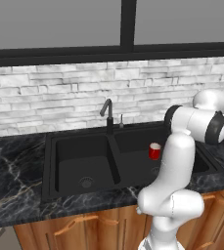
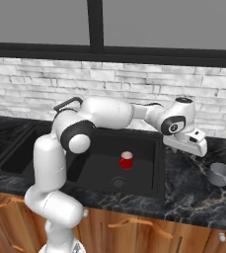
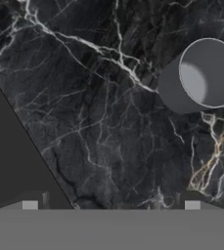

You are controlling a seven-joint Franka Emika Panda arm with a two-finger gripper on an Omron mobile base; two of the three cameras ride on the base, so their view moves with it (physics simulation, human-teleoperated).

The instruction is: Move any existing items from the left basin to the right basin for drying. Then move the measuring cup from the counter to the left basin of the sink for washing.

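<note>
The gripper (image 2: 197, 146) is hanging wide open and empty over the counter (image 2: 193, 190), with the measuring cup (image 2: 219, 173) sitting just beyond it (red cup (image 2: 126, 159) already standing in the right basin (image 2: 156, 168)). Descending off-centre risks knocking the cup away by its rim.

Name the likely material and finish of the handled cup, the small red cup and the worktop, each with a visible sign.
Measuring cup: probably metal, smooth satin grey with a soft inner highlight.
Red cup: possibly plastic or glazed ceramic, flat red outside, white rim; the look leaves it open.
Counter: looks like polished black marble, with white and amber veins.
</note>
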